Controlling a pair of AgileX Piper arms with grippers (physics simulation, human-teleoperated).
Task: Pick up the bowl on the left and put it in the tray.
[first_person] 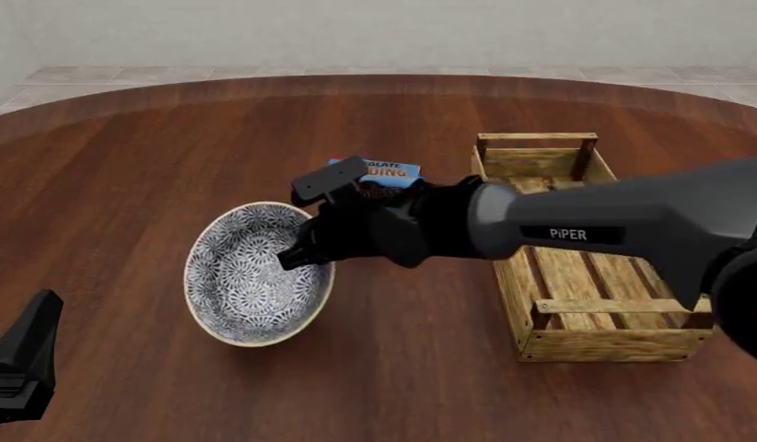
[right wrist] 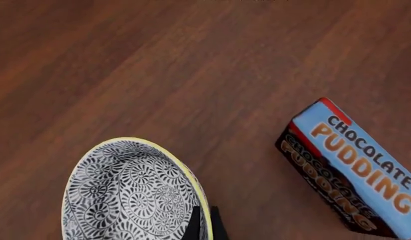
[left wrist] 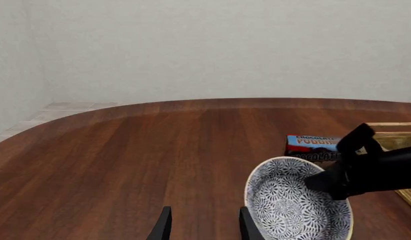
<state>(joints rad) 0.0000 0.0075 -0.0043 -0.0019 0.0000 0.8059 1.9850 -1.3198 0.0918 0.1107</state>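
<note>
We see the right gripper (first_person: 302,250) closed on the bowl (first_person: 250,273), its narrow fingers (right wrist: 204,225) pinching the yellowish rim at the bowl's three o'clock side. The bowl is held tilted above the table (first_person: 133,166), left of the tray (first_person: 588,304) and well apart from it. The chocolate pudding box (first_person: 376,175) lies just beyond the bowl, toward one o'clock. Our left gripper (left wrist: 203,226) waits at eight o'clock with fingers spread wide, holding nothing.
</note>
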